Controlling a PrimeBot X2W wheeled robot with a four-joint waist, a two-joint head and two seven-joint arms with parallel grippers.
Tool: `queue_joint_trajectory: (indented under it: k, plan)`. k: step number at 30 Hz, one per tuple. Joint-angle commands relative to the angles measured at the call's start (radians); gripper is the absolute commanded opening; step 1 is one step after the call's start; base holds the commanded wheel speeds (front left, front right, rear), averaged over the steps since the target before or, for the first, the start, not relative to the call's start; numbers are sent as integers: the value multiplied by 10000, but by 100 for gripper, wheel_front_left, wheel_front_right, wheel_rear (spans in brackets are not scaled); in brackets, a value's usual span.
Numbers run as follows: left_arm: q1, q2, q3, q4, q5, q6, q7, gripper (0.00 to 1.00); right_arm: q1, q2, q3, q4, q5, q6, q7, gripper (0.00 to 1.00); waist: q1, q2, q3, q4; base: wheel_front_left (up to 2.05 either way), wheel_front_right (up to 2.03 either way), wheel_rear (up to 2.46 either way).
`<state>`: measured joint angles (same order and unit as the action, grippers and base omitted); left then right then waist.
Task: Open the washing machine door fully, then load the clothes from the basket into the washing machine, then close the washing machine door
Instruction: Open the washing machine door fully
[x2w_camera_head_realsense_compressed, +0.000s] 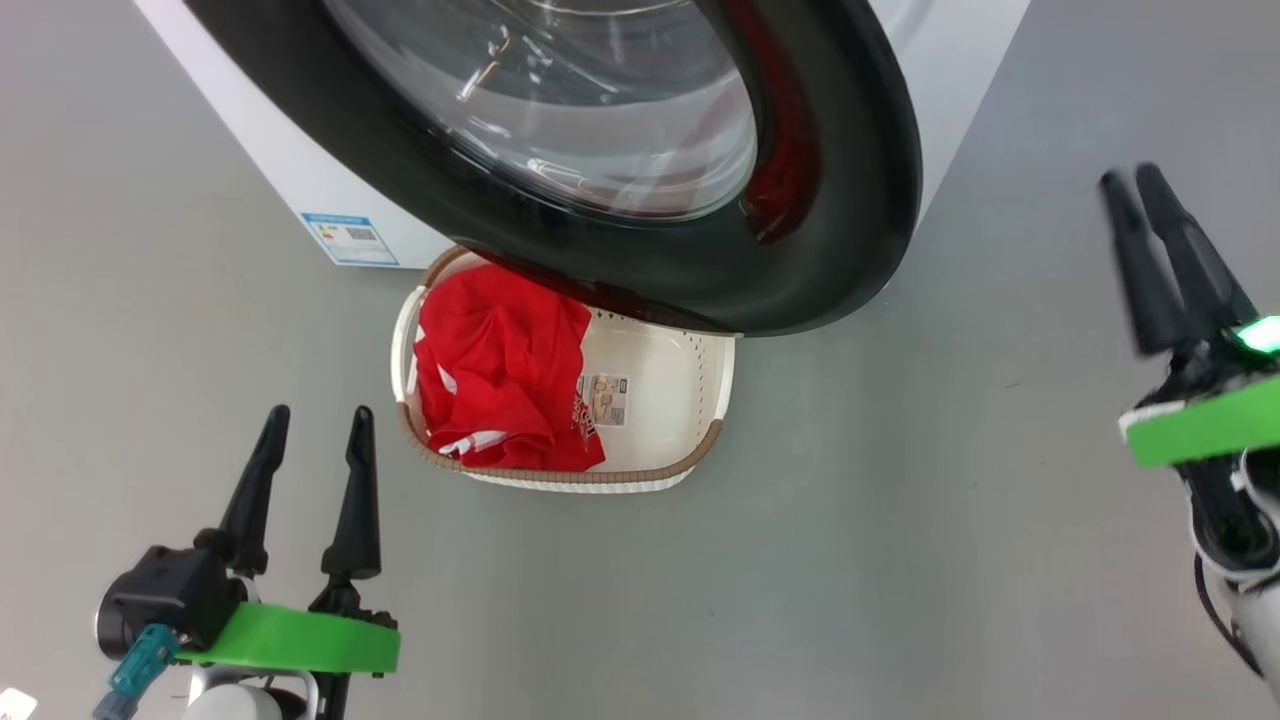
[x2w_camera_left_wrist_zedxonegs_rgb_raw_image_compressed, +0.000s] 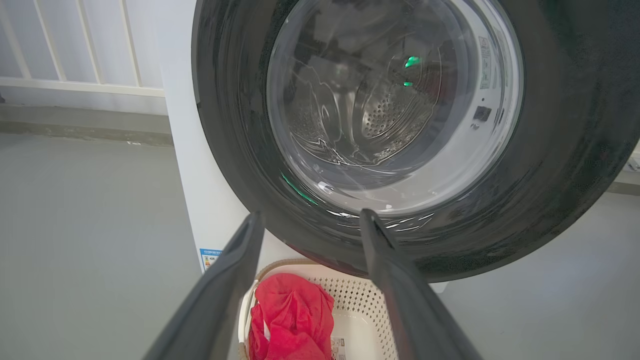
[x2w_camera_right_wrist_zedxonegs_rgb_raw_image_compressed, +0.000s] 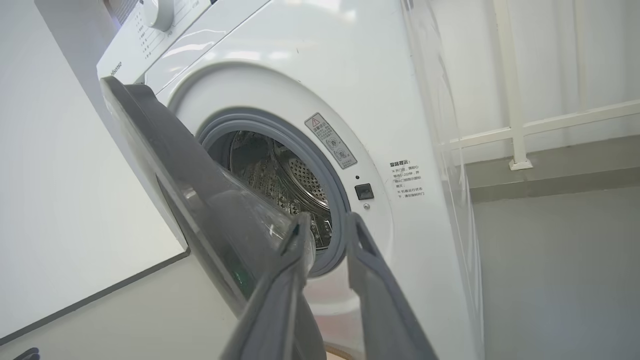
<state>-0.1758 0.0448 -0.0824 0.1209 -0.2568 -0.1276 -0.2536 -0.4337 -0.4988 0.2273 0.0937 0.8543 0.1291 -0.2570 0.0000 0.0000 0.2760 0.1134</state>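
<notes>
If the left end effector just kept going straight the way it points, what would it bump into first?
Most likely the washing machine door: the left end effector aims at its black ring and glass window, above the basket. How far off is hard to judge.

The left gripper (x2w_camera_head_realsense_compressed: 320, 412) had tapered black fingers (x2w_camera_head_realsense_compressed: 352, 500), a green band (x2w_camera_head_realsense_compressed: 300, 640) and a teal plug (x2w_camera_head_realsense_compressed: 140, 660); the right gripper (x2w_camera_head_realsense_compressed: 1128, 177) had a green light (x2w_camera_head_realsense_compressed: 1262, 335).

light: bright, even | glare: washing machine door (x2w_camera_head_realsense_compressed: 600, 150) glass | blur: right end effector (x2w_camera_head_realsense_compressed: 1128, 178) | shadows: soft
</notes>
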Motion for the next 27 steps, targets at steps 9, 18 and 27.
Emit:
queue_joint_trajectory:
  k: [9,18,27]
  plan:
    - [-362,127,295,-292,33,-31,-82,100,-1544,-706,1034,453,3835,16,1109,0,0,0,300,145,0,0,0]
    - [-515,100,274,-293,-82,-31,-82,100,-3075,-871,982,1578,6732,16,3115,0,0,0,509,302,0,0,0]
    - [-629,78,251,-331,-141,-31,-82,100,-4428,-401,631,3423,9238,16,6054,0,0,0,766,442,0,0,0]
